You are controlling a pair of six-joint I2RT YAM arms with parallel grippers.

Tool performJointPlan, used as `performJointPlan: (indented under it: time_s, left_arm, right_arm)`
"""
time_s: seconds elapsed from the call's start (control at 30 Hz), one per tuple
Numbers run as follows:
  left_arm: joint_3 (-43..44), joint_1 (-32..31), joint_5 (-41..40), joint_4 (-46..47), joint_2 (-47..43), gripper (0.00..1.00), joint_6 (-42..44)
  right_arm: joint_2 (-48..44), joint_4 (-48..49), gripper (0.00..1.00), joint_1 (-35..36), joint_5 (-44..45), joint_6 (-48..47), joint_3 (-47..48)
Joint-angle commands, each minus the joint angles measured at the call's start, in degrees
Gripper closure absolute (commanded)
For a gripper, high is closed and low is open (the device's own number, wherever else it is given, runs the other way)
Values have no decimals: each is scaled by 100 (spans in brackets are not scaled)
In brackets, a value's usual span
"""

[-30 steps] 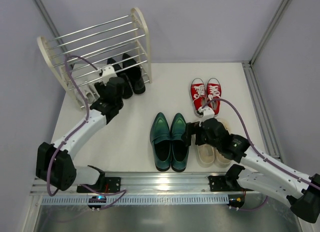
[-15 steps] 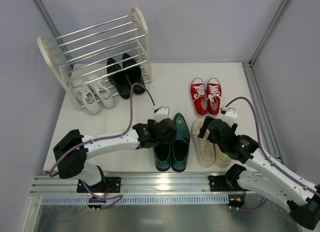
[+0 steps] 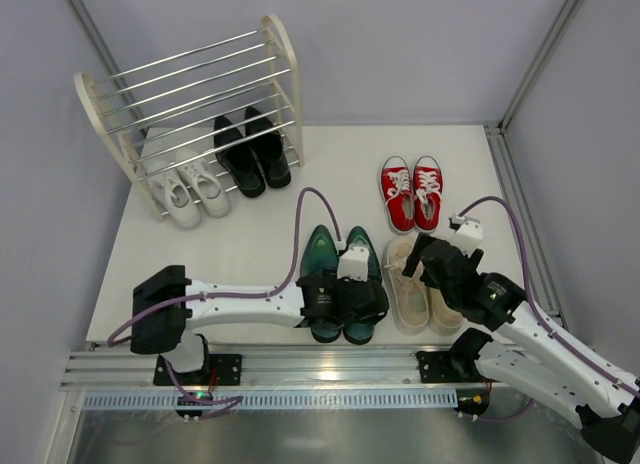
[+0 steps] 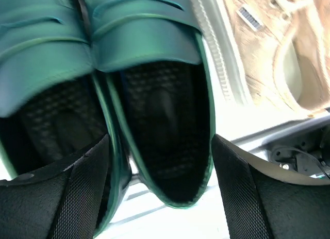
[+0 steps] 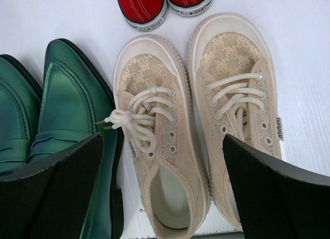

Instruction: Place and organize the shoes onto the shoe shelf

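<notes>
Green loafers lie on the counter, off the shelf. Left jaws, spread, straddle the heel of the loafer nearest the beige sneakers, seemingly to lift it. Right jaws hang spread above those sneakers, gripping nothing.

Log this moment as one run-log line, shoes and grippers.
shelf bottom: white sneakers, black dress shoes | table: green loafers, beige sneakers, red sneakers | left gripper: open over green loafers | right gripper: open above beige sneakers
</notes>
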Motion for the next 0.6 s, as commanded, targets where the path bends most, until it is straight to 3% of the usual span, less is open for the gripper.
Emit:
performJointPlan:
  time_s: [0.0,0.1,0.3,0.4,0.43,0.47,0.57]
  left_arm:
    - [383,-113,-101,-263,299,23,-276]
    - [183,-122,-144,-176,511,25,-363]
    - [-257,-87,-460,-123,713,39,-698]
    - [-372,-43,-470,-44,792,60,-716]
    - [-390,-17,-452,-44,836,83,-716]
    - [-390,1,-444,-61,863,96,-716]
    - [-311,10,-583,-341,837,100,-681]
  right_arm:
    - [-72,49,3,-18,119,-67,89]
    - [-125,58,3,-9,83,-110,46]
    - [-257,49,2,-9,48,-233,10]
    - [-275,49,2,-18,39,-251,1]
    - [-275,58,2,-9,4,-260,-7]
    - [-275,76,2,-9,-5,-251,-7]
    - [-283,58,2,-9,-40,-260,1]
